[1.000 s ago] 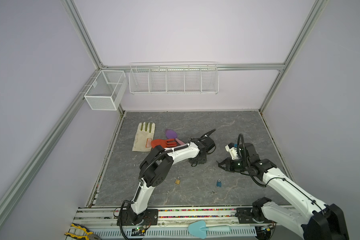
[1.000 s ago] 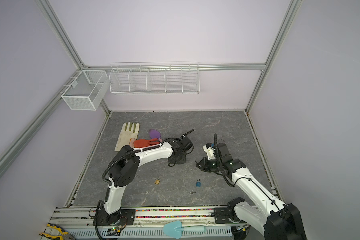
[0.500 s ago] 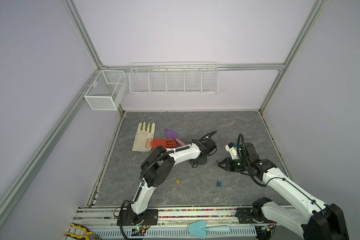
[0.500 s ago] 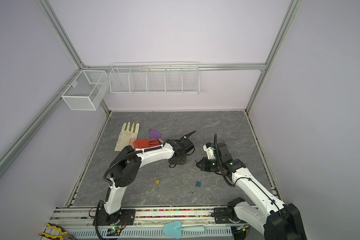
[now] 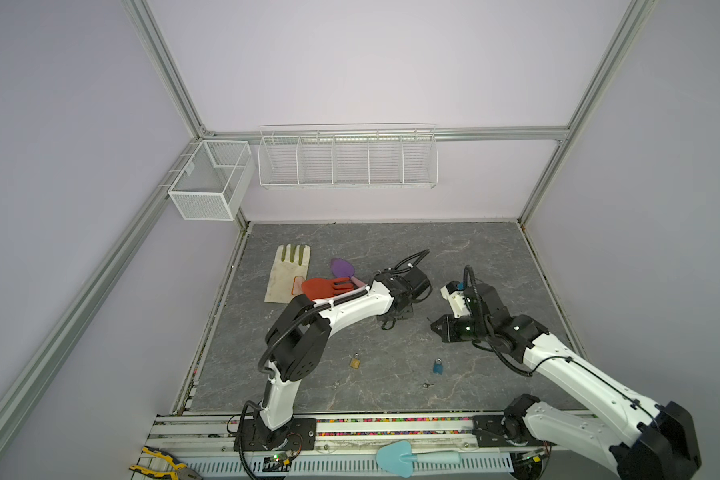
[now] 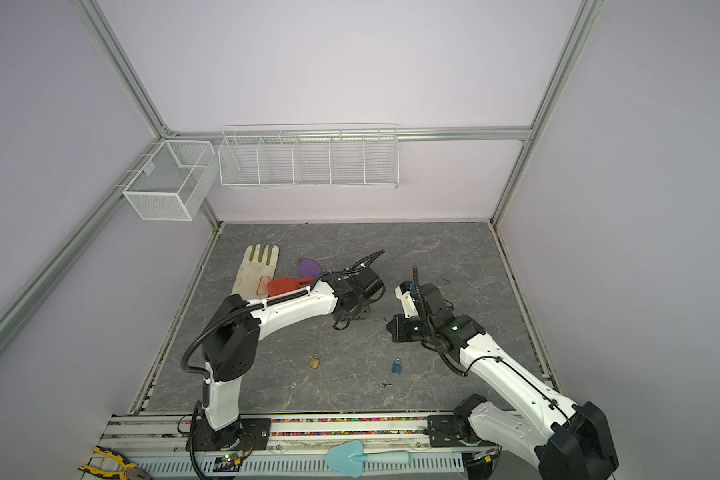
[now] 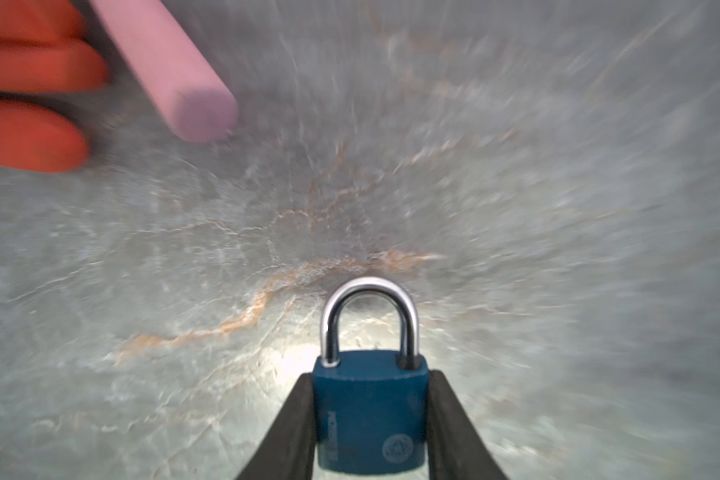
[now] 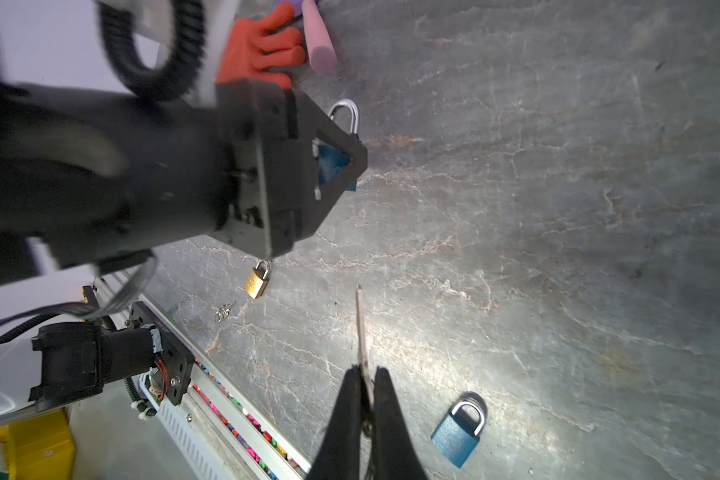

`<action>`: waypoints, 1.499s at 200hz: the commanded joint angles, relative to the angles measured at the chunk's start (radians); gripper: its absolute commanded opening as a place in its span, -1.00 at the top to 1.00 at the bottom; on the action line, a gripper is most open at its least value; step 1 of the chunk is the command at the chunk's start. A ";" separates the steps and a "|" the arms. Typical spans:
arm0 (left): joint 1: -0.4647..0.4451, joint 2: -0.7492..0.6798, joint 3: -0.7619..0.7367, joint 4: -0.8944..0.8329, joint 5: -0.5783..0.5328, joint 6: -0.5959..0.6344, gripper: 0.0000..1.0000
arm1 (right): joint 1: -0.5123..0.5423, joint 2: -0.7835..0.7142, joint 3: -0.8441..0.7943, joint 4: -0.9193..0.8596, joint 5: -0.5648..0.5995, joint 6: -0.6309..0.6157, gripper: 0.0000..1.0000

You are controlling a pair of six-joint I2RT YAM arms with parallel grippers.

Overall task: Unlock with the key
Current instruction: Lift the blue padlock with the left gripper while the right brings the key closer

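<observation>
Left fingers [image 7: 292, 428] clamp padlock [image 7: 368, 415] — tabletop [image 5: 454, 257] open toward key [image 8: 361, 328].

Padlock: dark blue metal padlock [image 7: 368, 415] with a curved silver shackle
Padlock state: shackle closed, both legs seated in the body
Padlock pose: body clamped at its two sides by the left gripper [image 7: 369, 376], shackle pointing out past the fingertips
Key: thin silver metal key [image 8: 360, 328], seen edge-on
Key pose: head pinched in the right gripper [image 8: 366, 372], blade sticking straight out
Relation: key and padlock apart

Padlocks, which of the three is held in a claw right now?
The blue padlock clamped in the left claw; the other blue padlock and the brass padlock lie loose.
</observation>
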 commanded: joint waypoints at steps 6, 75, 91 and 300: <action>0.022 -0.154 -0.058 0.070 -0.037 -0.142 0.83 | 0.066 -0.036 0.024 0.056 0.131 0.031 0.88; 0.031 -0.458 -0.300 0.390 -0.053 -0.365 1.00 | 0.233 -0.017 0.006 0.294 0.331 0.082 0.88; 0.030 -0.516 -0.349 0.414 -0.064 -0.425 1.00 | 0.282 0.003 0.019 0.338 0.389 0.074 0.87; 0.026 -0.738 -0.456 0.418 -0.229 -0.451 1.00 | 0.401 0.277 0.181 0.579 0.363 0.004 0.88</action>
